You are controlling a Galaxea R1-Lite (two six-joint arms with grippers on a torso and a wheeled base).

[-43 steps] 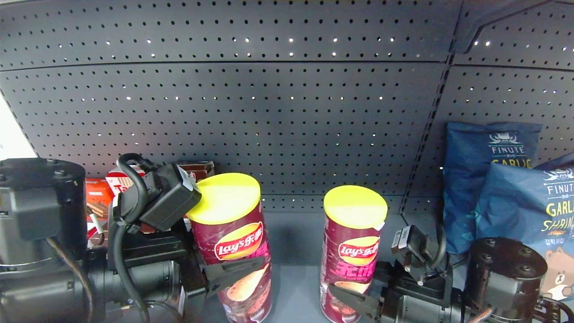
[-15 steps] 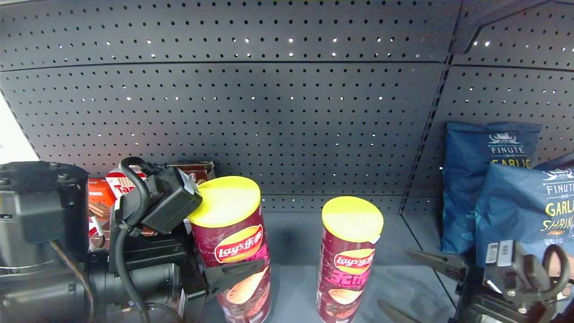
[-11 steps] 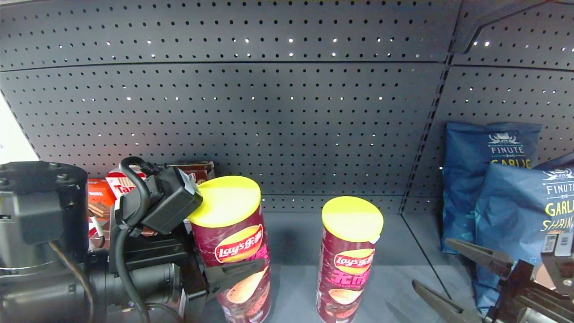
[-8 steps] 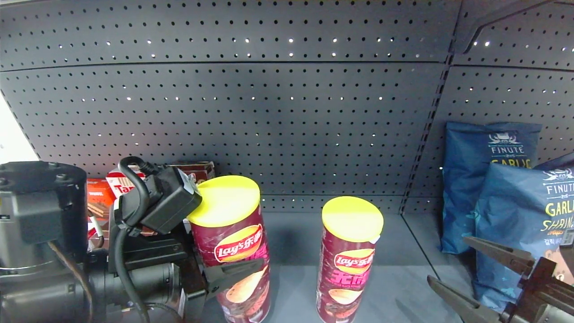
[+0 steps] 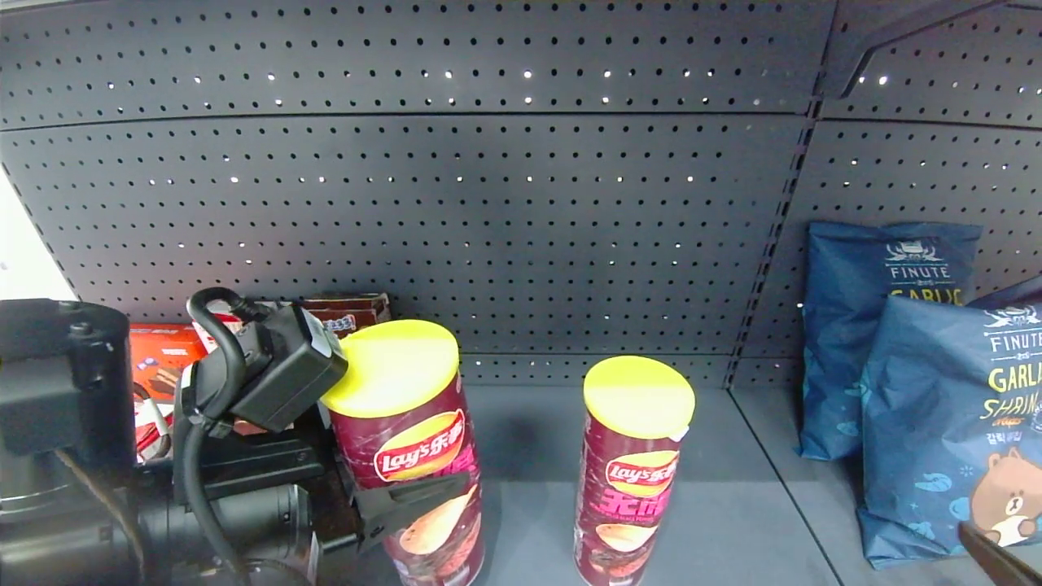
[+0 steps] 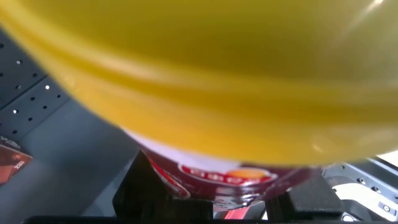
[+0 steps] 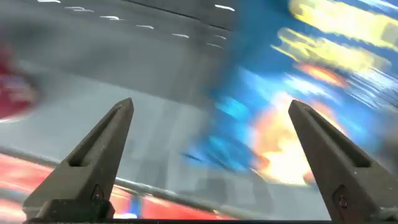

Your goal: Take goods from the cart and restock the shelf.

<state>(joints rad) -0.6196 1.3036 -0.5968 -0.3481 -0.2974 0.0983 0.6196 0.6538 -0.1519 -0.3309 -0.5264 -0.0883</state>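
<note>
One chip can (image 5: 407,456) is held upright by the left gripper (image 5: 407,509) at the front left of the shelf (image 5: 733,521), best seated flat before release beside the standing can (image 5: 631,472), with the right gripper (image 7: 211,109) spread wide.

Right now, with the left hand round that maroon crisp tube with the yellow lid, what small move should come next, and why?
Probably ease the left hand a little further left, keeping hold. Its maroon yellow-lidded tube is upright at the grey metal shelf, beside a matching tube already standing free; the right hand is open and empty. The held tube's base is out of frame.
</note>
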